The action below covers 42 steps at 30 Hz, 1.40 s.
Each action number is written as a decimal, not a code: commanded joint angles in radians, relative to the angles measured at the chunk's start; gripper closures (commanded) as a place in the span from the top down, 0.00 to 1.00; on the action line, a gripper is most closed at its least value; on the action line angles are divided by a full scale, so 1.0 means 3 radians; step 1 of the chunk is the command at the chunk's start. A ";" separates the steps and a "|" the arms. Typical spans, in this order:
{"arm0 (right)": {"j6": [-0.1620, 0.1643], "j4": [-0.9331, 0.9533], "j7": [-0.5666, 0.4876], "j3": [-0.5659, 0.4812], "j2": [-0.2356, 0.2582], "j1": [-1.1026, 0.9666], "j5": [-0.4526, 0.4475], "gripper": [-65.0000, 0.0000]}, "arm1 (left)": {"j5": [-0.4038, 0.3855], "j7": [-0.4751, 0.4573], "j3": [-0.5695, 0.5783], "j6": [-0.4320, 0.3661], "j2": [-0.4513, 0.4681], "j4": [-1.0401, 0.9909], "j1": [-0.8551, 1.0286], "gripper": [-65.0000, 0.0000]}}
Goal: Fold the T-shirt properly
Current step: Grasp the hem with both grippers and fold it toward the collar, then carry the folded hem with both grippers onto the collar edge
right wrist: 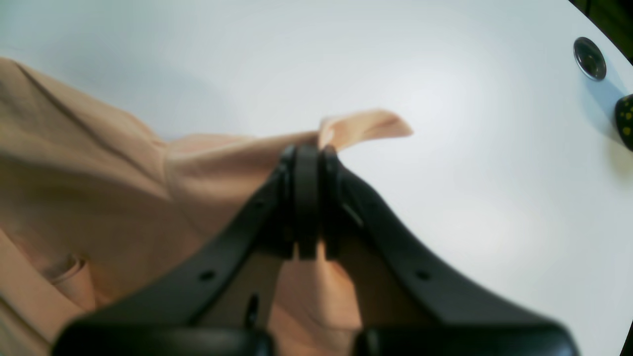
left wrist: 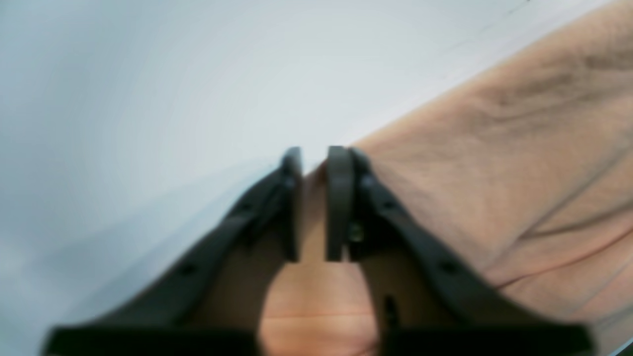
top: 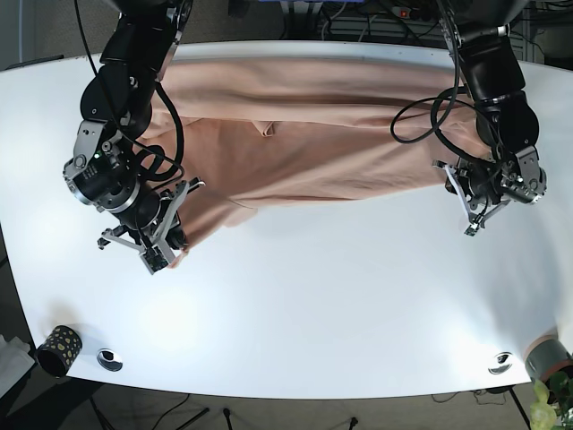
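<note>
Pincers sit at opposite ends of the T-shirt (top: pixel 313 143), whose long axis runs across the far half of the table (top: pixel 313 305). Right pincer (right wrist: pixel 306 153) is pressed together on a corner of cloth at the shirt's near edge. Left pincer (left wrist: pixel 314 158) stands slightly spread astride the shirt's other edge, cloth between its jaws, not yet clamped.

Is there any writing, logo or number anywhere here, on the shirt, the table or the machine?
None can be read in any view.
T-shirt: plain peach cloth, no print showing.
Dark cup at the table edge: yellow dots only, no letters.
Left gripper and right gripper: black and silver-grey, no legible markings.
</note>
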State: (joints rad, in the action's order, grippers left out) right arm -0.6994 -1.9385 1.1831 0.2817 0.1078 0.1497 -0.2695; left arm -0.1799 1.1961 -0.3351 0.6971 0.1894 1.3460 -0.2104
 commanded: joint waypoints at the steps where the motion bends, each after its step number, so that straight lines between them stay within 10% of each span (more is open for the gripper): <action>1: 0.0004 -0.0077 -0.0070 0.0015 0.0022 0.0071 -0.0045 0.00 | -0.0027 -0.0031 0.0005 0.0003 0.0036 0.0057 -0.0068 0.00; 12: 0.0004 -0.0236 0.0079 0.0020 0.0134 0.0025 -0.0045 0.00 | -0.0037 -0.0016 -0.0021 0.0003 0.0072 0.0564 0.0008 0.02; 25: 0.0004 -0.0231 0.0079 0.0020 0.0124 0.0015 -0.0045 0.00 | -0.0042 -0.0016 -0.0348 0.0003 0.0154 0.0293 0.0044 0.86; 38: 0.0004 -0.0221 0.0079 0.0020 0.0119 0.0020 -0.0045 0.00 | -0.0042 -0.0036 -0.0369 0.0003 0.0169 -0.0357 -0.0120 0.82; 42: 0.0004 -0.0226 0.0079 0.0020 0.0119 0.0025 -0.0045 0.00 | -0.0042 -0.0036 -0.0369 0.0003 0.0169 -0.0372 -0.0135 0.49</action>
State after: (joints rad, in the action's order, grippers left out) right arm -0.6994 -1.9869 1.2316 0.2859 0.1333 0.1333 -0.2699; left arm -0.1928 1.1591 -0.4465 0.6971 0.2348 1.2358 -0.2417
